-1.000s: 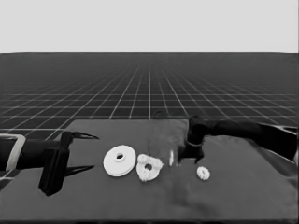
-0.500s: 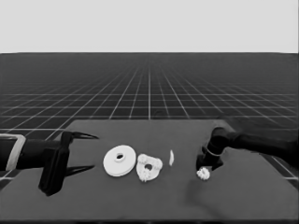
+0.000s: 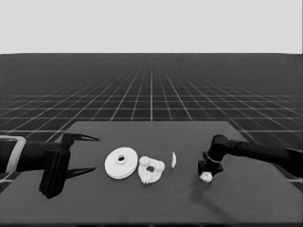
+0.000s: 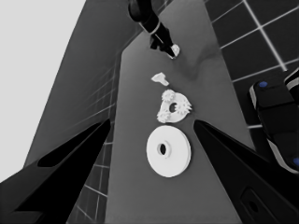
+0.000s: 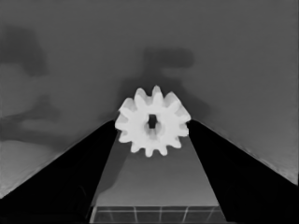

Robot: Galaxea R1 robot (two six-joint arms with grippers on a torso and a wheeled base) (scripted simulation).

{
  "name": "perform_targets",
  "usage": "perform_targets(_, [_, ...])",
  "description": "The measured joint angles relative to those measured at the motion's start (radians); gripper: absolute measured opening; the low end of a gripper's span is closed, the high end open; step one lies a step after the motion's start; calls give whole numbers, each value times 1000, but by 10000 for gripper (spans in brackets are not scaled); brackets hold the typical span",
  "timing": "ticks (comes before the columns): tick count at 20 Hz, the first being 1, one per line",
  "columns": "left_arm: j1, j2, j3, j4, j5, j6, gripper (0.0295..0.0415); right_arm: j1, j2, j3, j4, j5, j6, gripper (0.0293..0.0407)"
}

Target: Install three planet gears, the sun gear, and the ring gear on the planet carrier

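My right gripper (image 5: 152,125) has its two fingers closed against opposite sides of a loose toothed gear (image 5: 152,120), tips touching the teeth, near the desk's (image 3: 246,203) right end. To do this well I'd lift straight up, keep the gear level and its bore clear, then carry it towards the smaller round part (image 3: 150,169) at the desk's middle, which already carries gears. I can't tell from here whether the gear has left the surface.

The larger round part (image 3: 121,163) lies just beside the smaller one, on its left, and a thin white piece (image 3: 173,159) stands between the stack and my gripper. How many gears sit on the smaller part is hard to count, and which seat is free is unclear. My left gripper (image 3: 79,153) waits wide open and empty over the desk's left end.
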Motion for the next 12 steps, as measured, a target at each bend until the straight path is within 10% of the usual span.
perform_targets(8, [0,0,0,0,0,0,385,0,0,0,0,0,0,310])
perform_targets(12, [0,0,0,0,0,0,385,186,-55,121,150,-112,40,310])
